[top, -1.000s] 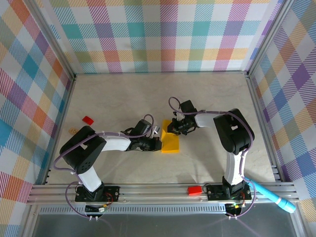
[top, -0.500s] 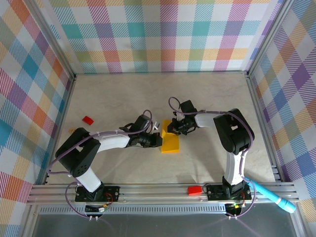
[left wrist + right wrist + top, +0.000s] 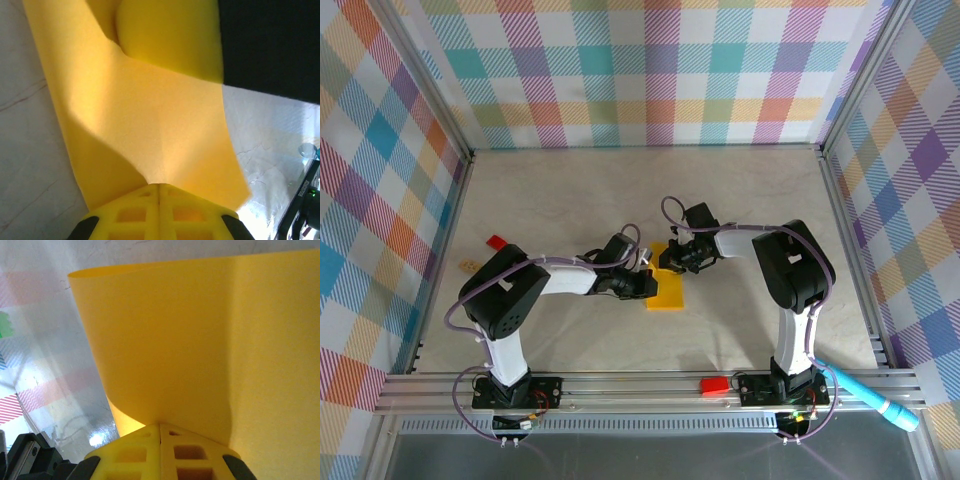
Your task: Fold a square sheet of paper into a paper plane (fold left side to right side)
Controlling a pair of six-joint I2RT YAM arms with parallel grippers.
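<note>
Paper (image 3: 668, 292) lies near the middle of the table (image 3: 570, 190), slightly toward the near edge, pinched between both arms. The left gripper (image 3: 645, 283) comes in from the left and is clenched on the sheet's left edge. Seen from its wrist, the jaws meet flush and the paper (image 3: 150, 120) rises out of them in a buckled curve, partly lifted off the table. The right gripper (image 3: 672, 262) reaches in from the right and grasps the far end of the sheet. Its wrist view shows the jaws closed the same way, with the paper (image 3: 200, 340) arching away from the left gripper (image 3: 159, 192) side in a smooth bend.

From above, the sheet looks like a narrow strip whose long axis runs from the near edge toward the far edge. The left gripper sits just left of that axis and the right gripper (image 3: 160, 437) is at its far end. The fold likely depends on this: the left arm holds the edge that must cross over, so it should sweep rightward across the axis while the right arm anchors. Too much pull between them could tear or skew the sheet.
</note>
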